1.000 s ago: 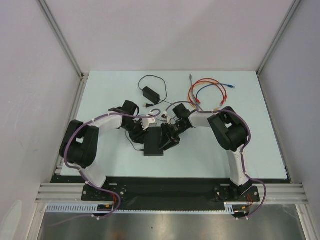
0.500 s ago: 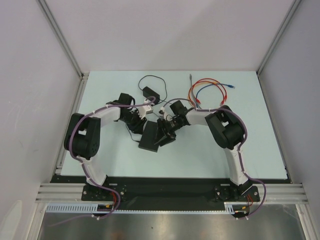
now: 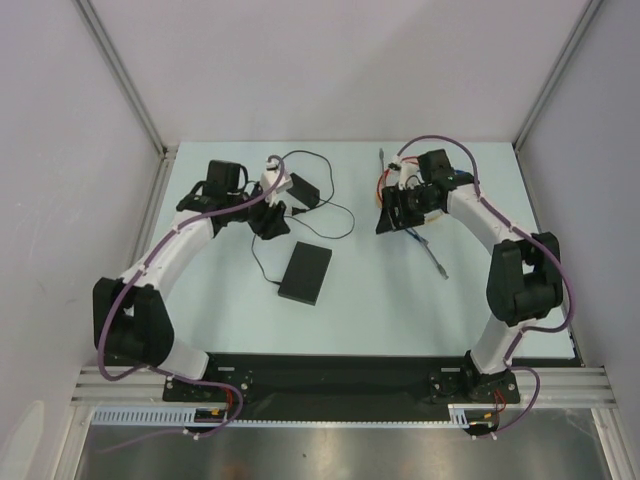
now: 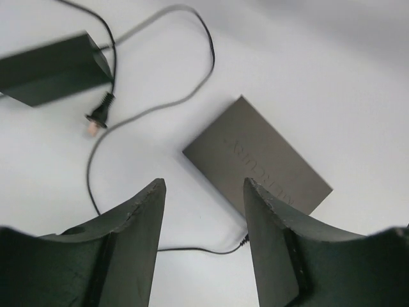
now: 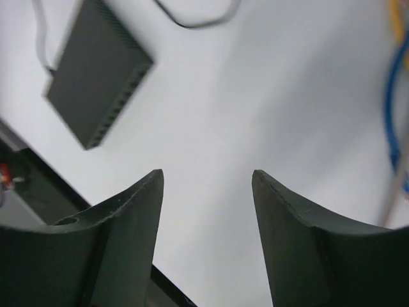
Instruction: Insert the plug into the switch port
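Observation:
The switch (image 3: 305,273) is a flat matte black box lying on the table; it also shows in the left wrist view (image 4: 259,160) and the right wrist view (image 5: 96,80). Its port is not visible. A thin black cord's ribbed end (image 4: 243,240) meets the switch's near edge; I cannot tell whether it is seated. A small plug with a copper tip (image 4: 96,120) lies beside the black power adapter (image 3: 303,188). My left gripper (image 3: 271,218) (image 4: 204,182) is open and empty behind the switch. My right gripper (image 3: 388,216) (image 5: 207,173) is open and empty, well right of it.
A bundle of red, orange and blue cables (image 3: 405,185) lies at the back right under my right arm, with a blue one in the right wrist view (image 5: 390,96). A grey cable (image 3: 437,262) lies right of centre. The thin cord (image 3: 330,215) loops between adapter and switch.
Both grippers have left the switch and pulled back: the left to the back left, the right to the back right. The switch now lies free and slightly turned.

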`<state>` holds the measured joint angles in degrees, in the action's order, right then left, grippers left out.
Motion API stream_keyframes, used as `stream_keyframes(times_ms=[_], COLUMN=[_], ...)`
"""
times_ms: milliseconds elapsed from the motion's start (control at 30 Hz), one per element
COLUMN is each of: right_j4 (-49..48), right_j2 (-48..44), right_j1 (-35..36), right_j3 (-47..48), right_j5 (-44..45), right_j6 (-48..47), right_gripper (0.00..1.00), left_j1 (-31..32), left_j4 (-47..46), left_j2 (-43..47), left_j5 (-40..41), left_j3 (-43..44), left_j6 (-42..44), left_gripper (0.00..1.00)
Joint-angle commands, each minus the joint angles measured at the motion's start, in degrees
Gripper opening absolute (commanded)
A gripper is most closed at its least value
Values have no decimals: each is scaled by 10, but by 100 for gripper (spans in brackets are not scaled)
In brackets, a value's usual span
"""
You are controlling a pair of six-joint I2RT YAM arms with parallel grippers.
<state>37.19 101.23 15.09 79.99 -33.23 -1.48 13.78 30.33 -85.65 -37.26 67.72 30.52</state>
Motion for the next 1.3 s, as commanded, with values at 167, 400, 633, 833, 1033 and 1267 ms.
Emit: stream_keyframes(times_ms=[167,400,633,833,1033,1267], right_j4=[94,74,46,48,112,211], right_j2=[11,19,38,65,73,-2], right_j1=[-16,-35,-60,-73,-107,-141], right_j3=[0,-40,-70,-73,-44,13], right_j5=[224,301,329,316,210,41], right_j6=[-84,-91,-102,-102,-83,-83], right_gripper=[51,43,41,38,19,0], left_j1=[-4,-4,-4,-4,-4,-4], left_j4=[-48,-58,-57,-55,-58,-69], left_j2=[36,44,48,46,50,59], left_j5=[-34,-37,-36,-34,-35,-53], left_j3=[60,58,62,79,94,129], left_j6=[-89,-104,-103,-105,-118,-132], left_gripper=[58,58,58,59,60,65])
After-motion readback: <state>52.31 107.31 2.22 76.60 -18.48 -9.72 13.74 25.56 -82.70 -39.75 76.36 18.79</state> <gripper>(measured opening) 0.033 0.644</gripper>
